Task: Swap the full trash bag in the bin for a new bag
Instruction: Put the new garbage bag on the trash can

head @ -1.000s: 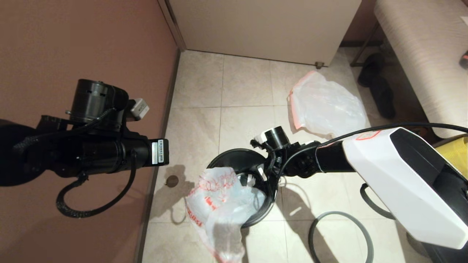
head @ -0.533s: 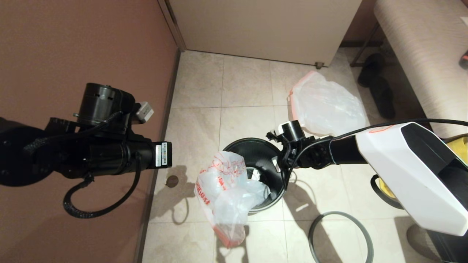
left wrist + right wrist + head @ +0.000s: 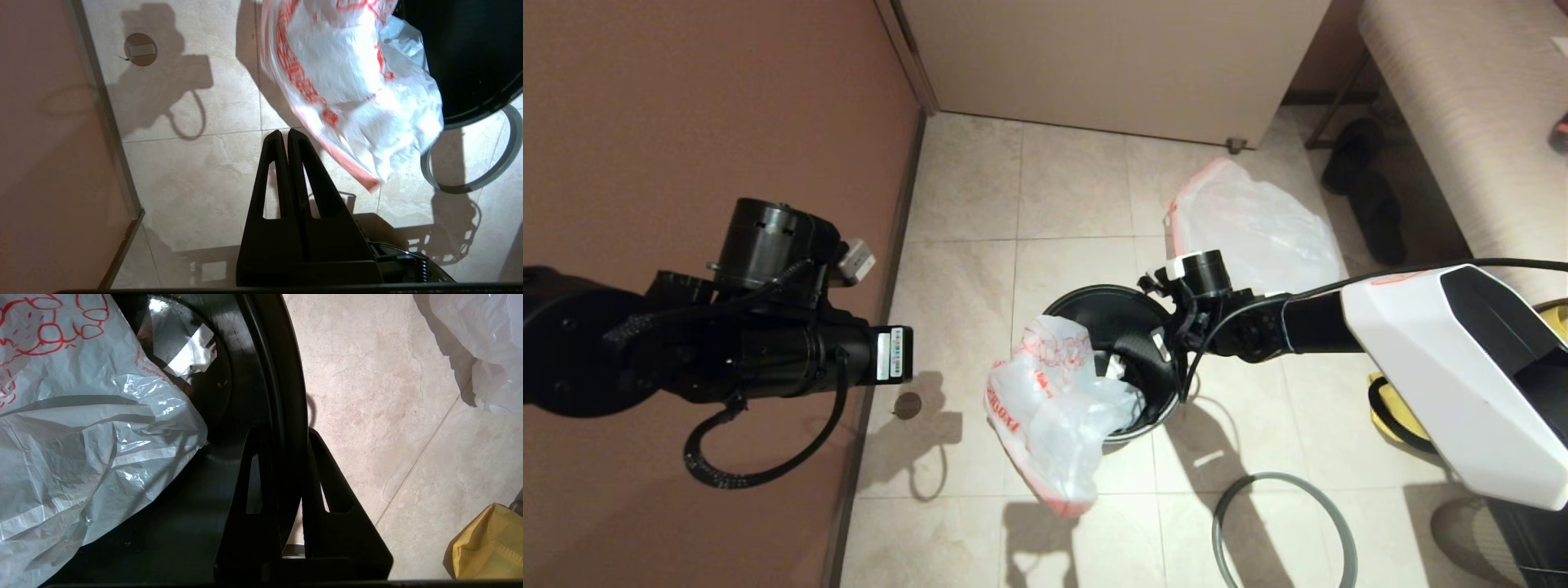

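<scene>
While right gripper (image 3: pixel 286 433) stays clamped on bin (image 3: pixel 1094 314) wall, bin shifted farther, new bag (image 3: pixel 1045 408) dangling

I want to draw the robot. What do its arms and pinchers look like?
The left arm is black, with a round motor, a looping black cable and a white barcode sticker. The right arm has a white shell, then black. Each gripper, left gripper and right gripper, has two black, pointed jaws with triangular holes.

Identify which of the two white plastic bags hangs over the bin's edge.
The new bag, printed in red, drapes over the bin; the plain full trash bag lies on the floor beyond.
</scene>
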Available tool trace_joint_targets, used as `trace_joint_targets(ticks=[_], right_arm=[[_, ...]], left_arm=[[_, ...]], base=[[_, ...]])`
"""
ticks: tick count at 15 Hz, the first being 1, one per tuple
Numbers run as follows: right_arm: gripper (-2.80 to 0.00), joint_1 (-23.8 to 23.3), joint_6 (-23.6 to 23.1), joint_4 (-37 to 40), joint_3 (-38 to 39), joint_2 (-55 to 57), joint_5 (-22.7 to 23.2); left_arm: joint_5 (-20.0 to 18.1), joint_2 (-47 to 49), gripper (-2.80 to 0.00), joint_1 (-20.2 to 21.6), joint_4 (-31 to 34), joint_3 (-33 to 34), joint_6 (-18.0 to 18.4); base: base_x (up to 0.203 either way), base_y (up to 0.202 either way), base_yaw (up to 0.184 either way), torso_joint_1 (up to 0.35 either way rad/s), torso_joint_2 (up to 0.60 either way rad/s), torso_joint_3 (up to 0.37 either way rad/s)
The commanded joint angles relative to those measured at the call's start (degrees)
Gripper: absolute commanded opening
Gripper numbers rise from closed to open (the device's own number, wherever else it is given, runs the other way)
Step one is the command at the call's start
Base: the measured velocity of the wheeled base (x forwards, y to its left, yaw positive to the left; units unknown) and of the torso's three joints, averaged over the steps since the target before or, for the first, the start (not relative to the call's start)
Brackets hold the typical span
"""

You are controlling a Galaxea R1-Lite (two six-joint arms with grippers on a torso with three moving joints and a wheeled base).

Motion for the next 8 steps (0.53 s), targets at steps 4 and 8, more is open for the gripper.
trace_joint_targets(ticks=[4, 8], right_arm=[[0.0, 0.4, -1.8, 0.0, -0.9, -0.9, 0.2], [0.0, 0.7, -1.6, 0.5, -0.7, -2.3, 0.2]], left_arm=[[0.0, 0.9, -2.8, -0.6, 0.0, 0.2, -0.2], [0.0, 1.1, -2.8, -0.7, 0.0, 0.3, -0.1]], base=[[0.0, 0.0, 0.0, 0.0, 0.0, 0.0], [0.0, 0.0, 0.0, 0.0, 0.0, 0.0]])
